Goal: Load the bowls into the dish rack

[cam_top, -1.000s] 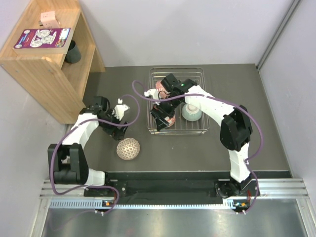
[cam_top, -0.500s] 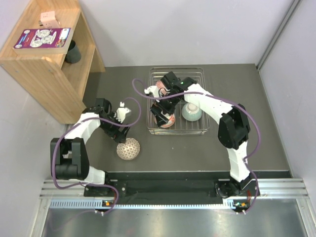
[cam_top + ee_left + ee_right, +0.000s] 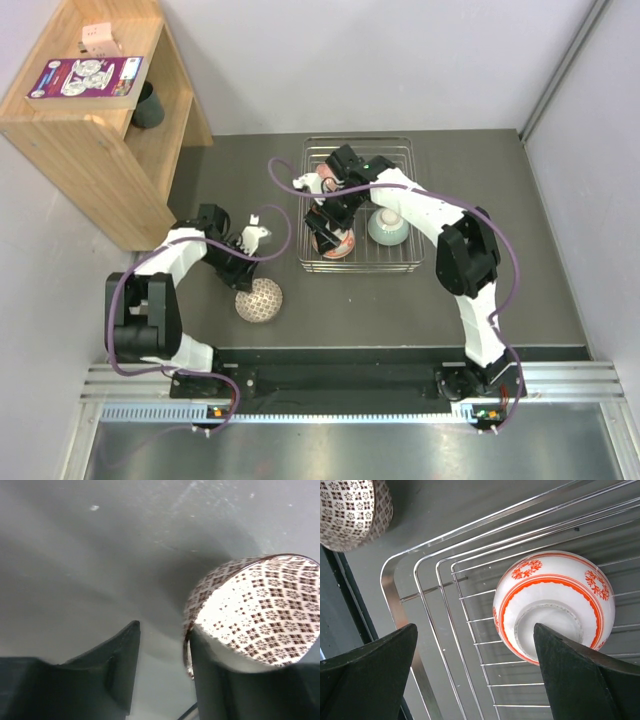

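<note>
My left gripper (image 3: 164,630) has half closed astride the rim of the mesh bowl (image 3: 260,610), on the table (image 3: 500,290) near the dish rack (image 3: 396,611), starting its pickup; my right gripper (image 3: 475,630) gapes empty over the racked floral bowl (image 3: 555,595).

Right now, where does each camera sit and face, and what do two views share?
Top external: above, behind the bases, looking down on left arm, right arm and dish rack.
Left wrist: looks past the left gripper at the mesh bowl.
Right wrist: looks past the right gripper into the dish rack at the red-orange bowl.
Shared: both wrist views show the mesh bowl.
</note>
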Robot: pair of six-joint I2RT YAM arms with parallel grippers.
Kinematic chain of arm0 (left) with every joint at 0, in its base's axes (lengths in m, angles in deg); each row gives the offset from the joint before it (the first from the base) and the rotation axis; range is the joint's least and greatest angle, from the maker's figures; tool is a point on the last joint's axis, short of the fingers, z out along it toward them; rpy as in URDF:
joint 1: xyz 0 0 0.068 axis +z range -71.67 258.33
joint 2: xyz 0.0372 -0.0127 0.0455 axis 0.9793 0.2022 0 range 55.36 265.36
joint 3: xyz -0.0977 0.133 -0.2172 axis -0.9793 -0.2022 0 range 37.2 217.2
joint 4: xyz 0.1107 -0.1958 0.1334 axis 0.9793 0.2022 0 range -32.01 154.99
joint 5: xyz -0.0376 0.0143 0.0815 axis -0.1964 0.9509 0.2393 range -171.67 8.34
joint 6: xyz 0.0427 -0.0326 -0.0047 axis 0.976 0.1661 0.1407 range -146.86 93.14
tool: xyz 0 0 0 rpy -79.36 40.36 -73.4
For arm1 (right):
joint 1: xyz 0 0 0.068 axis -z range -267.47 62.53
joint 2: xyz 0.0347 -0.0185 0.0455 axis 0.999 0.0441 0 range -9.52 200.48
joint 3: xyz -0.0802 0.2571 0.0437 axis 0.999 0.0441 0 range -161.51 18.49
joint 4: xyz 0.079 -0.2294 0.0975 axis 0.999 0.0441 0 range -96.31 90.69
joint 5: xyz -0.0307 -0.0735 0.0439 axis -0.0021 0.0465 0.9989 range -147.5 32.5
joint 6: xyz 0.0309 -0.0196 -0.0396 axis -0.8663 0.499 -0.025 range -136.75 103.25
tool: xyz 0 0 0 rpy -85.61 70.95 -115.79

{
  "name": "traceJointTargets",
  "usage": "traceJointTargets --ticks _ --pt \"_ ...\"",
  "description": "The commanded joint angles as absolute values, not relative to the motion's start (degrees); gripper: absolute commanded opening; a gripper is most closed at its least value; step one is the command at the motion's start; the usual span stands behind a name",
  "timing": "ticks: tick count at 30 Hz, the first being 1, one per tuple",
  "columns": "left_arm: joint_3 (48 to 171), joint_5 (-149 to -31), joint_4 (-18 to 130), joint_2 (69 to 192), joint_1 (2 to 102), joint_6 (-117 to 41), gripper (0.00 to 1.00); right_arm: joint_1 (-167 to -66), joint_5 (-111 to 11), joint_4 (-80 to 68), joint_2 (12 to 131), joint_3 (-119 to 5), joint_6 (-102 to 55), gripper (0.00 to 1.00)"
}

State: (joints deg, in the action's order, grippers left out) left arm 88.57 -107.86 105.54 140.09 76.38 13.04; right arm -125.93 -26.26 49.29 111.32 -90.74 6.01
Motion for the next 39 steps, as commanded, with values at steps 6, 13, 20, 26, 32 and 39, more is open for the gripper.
traceJointTargets --ticks 6,13,20,26,32,39 --pt "88.44 -112.16 109.14 141.05 75.52 15.50 0.00 -127.81 -23.40 50.12 110.98 -91.20 6.98 0.98" --pt "89.84 -110.32 107.65 138.42 75.52 11.99 0.00 -130.62 -21.82 51.35 109.75 -89.79 8.56 0.98" --pt "92.39 -107.86 107.39 136.92 75.61 8.47 0.00 -132.47 -19.63 53.37 109.40 -88.73 10.67 0.98" --pt "94.41 -107.77 107.56 134.73 75.61 6.89 0.00 -133.44 -19.88 54.60 108.08 -88.73 11.99 0.98" --pt "98.10 -105.58 107.73 133.32 75.69 4.52 0.00 -132.48 -25.77 52.41 103.08 -89.08 9.97 1.00" --pt "104.33 -103.90 108.70 126.30 76.31 1.35 0.00 -126.86 -27.36 48.10 97.36 -88.82 5.23 1.00"
